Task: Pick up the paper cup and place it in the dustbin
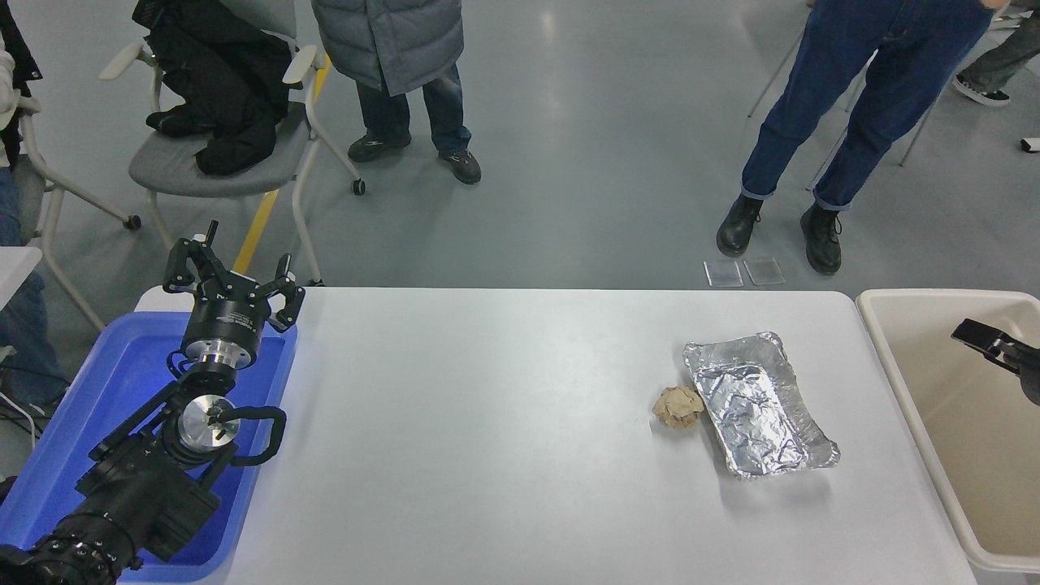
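The dustbin (894,382) is a large beige tub standing against the table's right end, partly cut off by the picture's edge. The paper cup is out of view. Only the black tip of my right gripper (979,337) shows, poking in from the right edge above the dustbin's inside; the rest of it is cut off. My left gripper (231,280) is parked at the lower left over a blue tub, its fingers spread with nothing between them.
A crumpled brown paper ball (678,406) lies beside a foil tray (760,406) on the white table's right half. The blue tub (73,414) sits at the table's left end. People stand beyond the far edge, next to a chair (219,162).
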Tool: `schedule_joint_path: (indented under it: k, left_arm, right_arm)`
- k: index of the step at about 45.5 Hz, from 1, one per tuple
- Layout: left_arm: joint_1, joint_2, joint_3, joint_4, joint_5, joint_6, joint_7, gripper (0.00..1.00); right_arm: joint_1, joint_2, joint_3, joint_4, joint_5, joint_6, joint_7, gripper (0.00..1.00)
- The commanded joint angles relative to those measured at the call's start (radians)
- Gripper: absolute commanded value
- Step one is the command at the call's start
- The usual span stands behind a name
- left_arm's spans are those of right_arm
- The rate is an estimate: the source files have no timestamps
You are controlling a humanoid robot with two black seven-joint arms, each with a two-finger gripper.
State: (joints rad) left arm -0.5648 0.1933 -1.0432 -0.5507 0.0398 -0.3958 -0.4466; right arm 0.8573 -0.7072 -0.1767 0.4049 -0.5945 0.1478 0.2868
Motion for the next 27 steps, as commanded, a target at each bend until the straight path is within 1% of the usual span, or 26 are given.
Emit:
schedule_joint_path:
  k: [1, 7, 13, 23, 27]
  left_arm:
    - [0.000, 0.000, 0.000, 0.000, 0.000, 0.000, 0.000, 0.99]
    - [-0.001, 0.000, 0.000, 0.000, 0.000, 0.000, -0.001, 0.99]
    - [-0.001, 0.000, 0.000, 0.000, 0.000, 0.000, 0.000, 0.99]
    - [-0.001, 0.000, 0.000, 0.000, 0.000, 0.000, 0.000, 0.99]
    - [-0.001, 0.000, 0.000, 0.000, 0.000, 0.000, 0.000, 0.99]
  right_arm:
    - [0.086, -0.043, 0.000, 0.114, 0.084, 0.001, -0.005, 1.00]
    - [0.138, -0.041, 0.000, 0.129, 0.154, 0.002, -0.015, 1.00]
    - [0.193, -0.040, 0.000, 0.158, 0.232, 0.006, -0.015, 1.00]
    - [0.239, -0.037, 0.000, 0.238, 0.415, 0.007, -0.012, 1.00]
    - [0.256, -0.043, 0.003, 0.282, 0.438, 0.007, -0.009, 1.00]
